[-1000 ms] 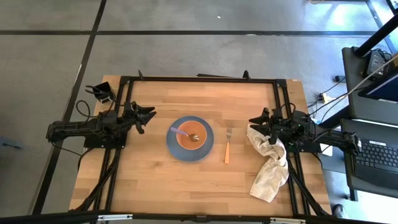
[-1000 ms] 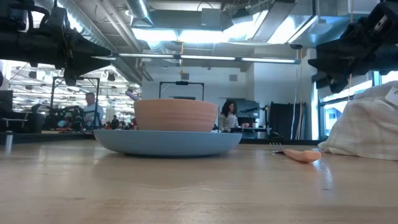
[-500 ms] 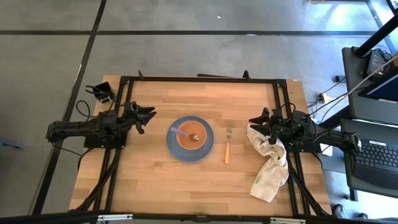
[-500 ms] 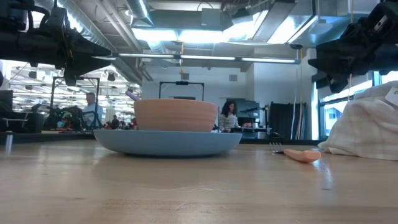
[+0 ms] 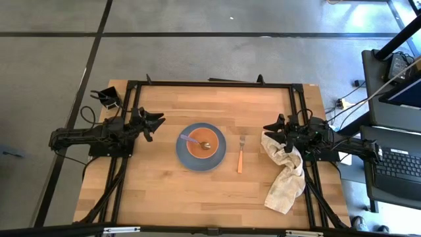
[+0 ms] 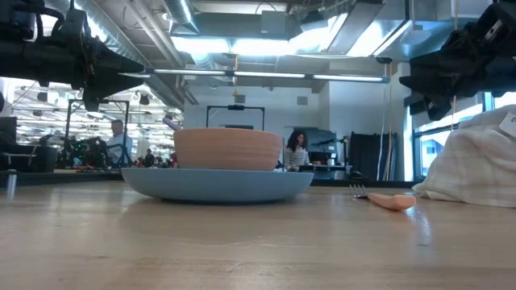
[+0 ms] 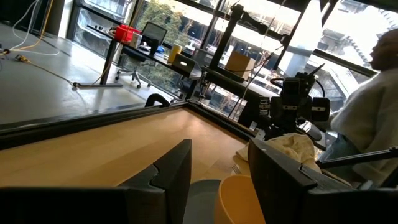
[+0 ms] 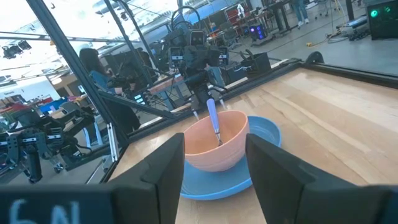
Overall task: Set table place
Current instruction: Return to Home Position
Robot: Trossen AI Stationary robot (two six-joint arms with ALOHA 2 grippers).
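Spoon [image 5: 192, 139] in bowl [image 5: 197, 151], bowl on plate [image 5: 181, 153] — fork [image 5: 240, 156] just right, cloth [image 5: 287, 178] farther right

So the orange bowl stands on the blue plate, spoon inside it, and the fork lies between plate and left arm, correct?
Not quite: the high view shows the fork between the blue plate and the cloth, on the right arm's side. The orange bowl and spoon are as stated.

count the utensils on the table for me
2. The spoon rests in the orange bowl on the blue plate; the fork lies between that plate and the cloth. Another could be hidden under the cloth.
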